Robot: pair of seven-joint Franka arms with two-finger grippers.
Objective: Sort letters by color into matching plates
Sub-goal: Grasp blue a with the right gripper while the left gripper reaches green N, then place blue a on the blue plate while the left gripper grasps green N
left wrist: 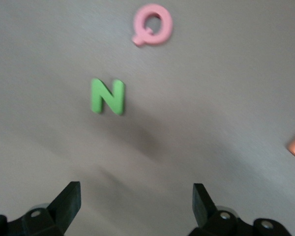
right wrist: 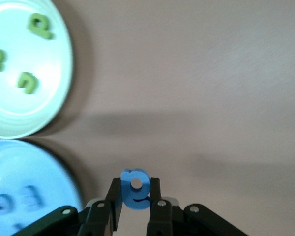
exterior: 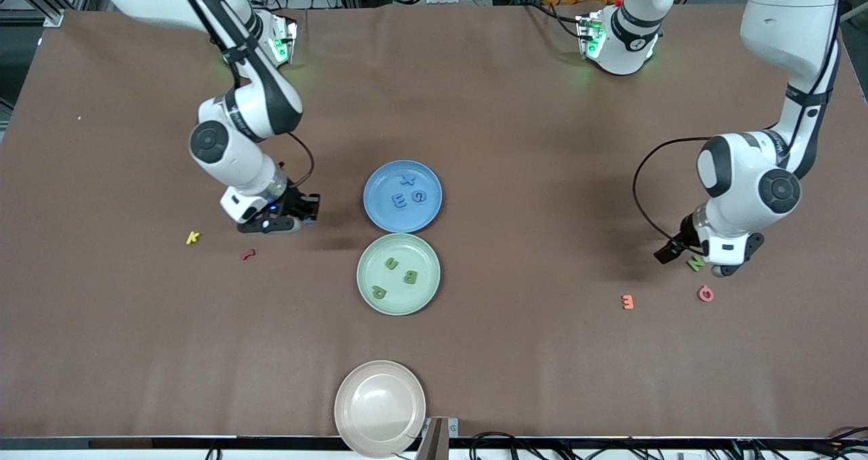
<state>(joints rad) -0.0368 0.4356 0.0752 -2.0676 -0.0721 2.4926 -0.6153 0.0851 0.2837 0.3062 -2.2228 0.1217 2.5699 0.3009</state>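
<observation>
1. Under my left gripper point(left wrist: 132, 209), toward the left arm's end of the table: the green N point(left wrist: 108, 96), flat on the brown table point(exterior: 515, 107). It lies just ahead of my spread fingertips point(left wrist: 69, 196), not yet between them. This gripper is released and holds nothing.
2. Bearing for the coming move, as I judge it: the N sits slightly off my fingers' midline, so I must advance and shift a little to straddle it. Its long strokes run roughly along my line of approach, so I expect to close across its width.
3. Near the N: a pink Q point(left wrist: 153, 23), just past it from my left gripper, and an orange letter point(exterior: 628, 301) off to one side. Neither is mine to sort.
4. In my right gripper point(right wrist: 136, 196): one blue letter point(right wrist: 135, 189), clenched between the fingers and held roughly flat. This gripper hangs over bare table beside the blue plate point(exterior: 380, 216).
5. The blue plate holds three blue letters point(exterior: 407, 192); it lies to one side of my right gripper, a short carry away.
6. The green plate point(exterior: 369, 297), touching or nearly touching the blue one, holds three green letters point(exterior: 395, 273). It is well apart from my left gripper.
7. Arm nearer each job: left for the N, right for the blue plate.
8. Unsorted extras: a yellow letter point(exterior: 193, 237) and a red letter point(exterior: 248, 254) near my right gripper; a cream plate point(exterior: 352, 378), holding nothing.
</observation>
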